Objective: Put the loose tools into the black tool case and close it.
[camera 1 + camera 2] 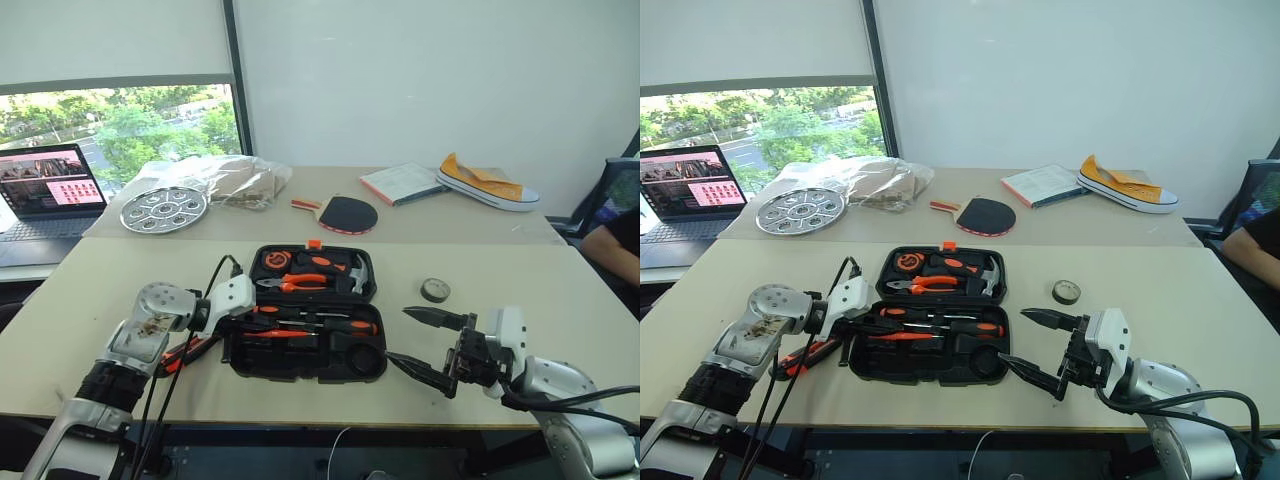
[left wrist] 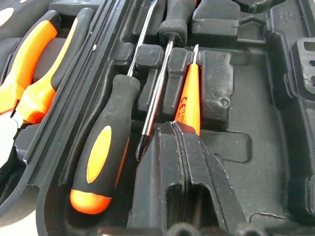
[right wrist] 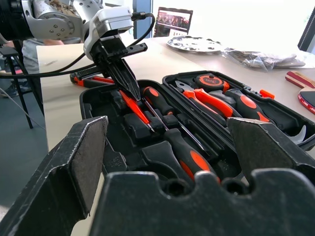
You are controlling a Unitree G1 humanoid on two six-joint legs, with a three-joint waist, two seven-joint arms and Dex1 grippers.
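Over on the beige tabletop point(image 1: 90, 290), an orange-and-black utility knife point(image 1: 805, 355) lies just left of the flat black plastic tool case point(image 1: 305, 312), apart from it. The left hand point(image 3: 129, 88) reaches into the case's near half, its two black fingers pressed together on the handle end of the short all-orange screwdriver point(image 2: 188, 101), which rests slanted across the moulded recesses. Beside it, inside the same half, two long black-and-orange-handled screwdrivers point(image 1: 335, 325) lie lengthwise, their rubbery grips matte and steel shafts glinting. The case lies open flat; its far half carries orange-handled pliers point(image 1: 300, 283), a hammer point(image 1: 358, 272) and a round orange tape measure point(image 1: 275, 260), with a small orange latch point(image 1: 314, 243) at the far edge. Right of the case, well apart, a small dark tape roll point(image 1: 435, 290) sits alone on the tabletop. Nearest the case's right corner, the right hand point(image 1: 420, 345) hovers with fingers spread wide, gripping nothing.
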